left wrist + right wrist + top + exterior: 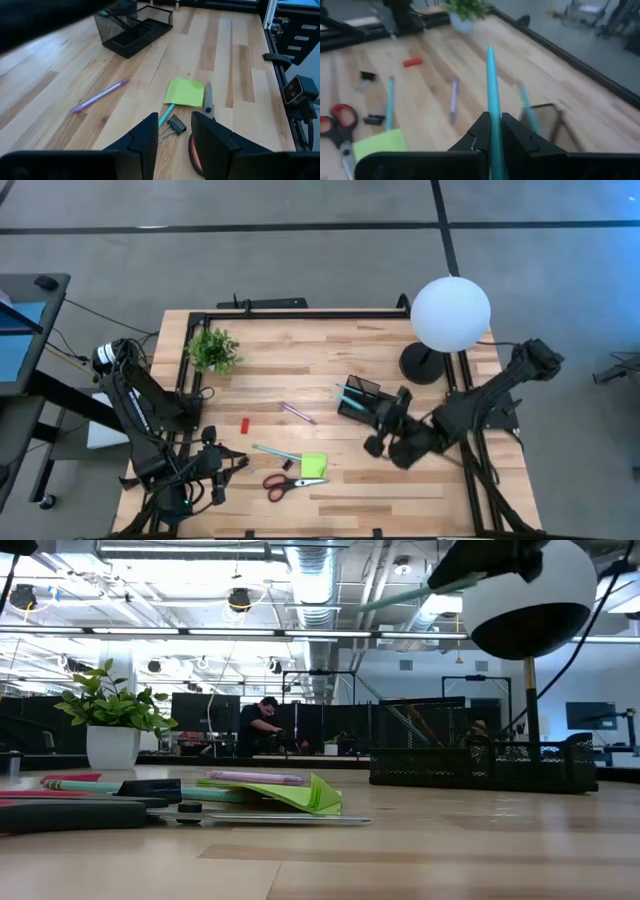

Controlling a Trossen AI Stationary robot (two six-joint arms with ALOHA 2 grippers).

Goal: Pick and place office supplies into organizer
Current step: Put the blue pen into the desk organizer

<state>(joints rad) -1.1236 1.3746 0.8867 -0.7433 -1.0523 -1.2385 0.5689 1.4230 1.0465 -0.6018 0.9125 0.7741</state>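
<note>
Right tool (492,131) grips a teal pen (491,85) beside the organizer (360,394), which holds 1 pen; scissors (290,483), sticky pad (314,464) remain on the bench (300,370). Left tool (172,135) gapes empty.

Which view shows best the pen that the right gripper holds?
The right wrist view: the teal pen stands pinched in the right gripper. The high view shows it small beside the organizer. The low view shows it overhead. The left wrist view misses it.

Organizer (358,395): black mesh, right of centre, one teal pen (347,391) inside. Loose on table: purple pen (298,413), red block (245,424), green pad (314,464), scissors (290,483), clips (176,125).
</note>
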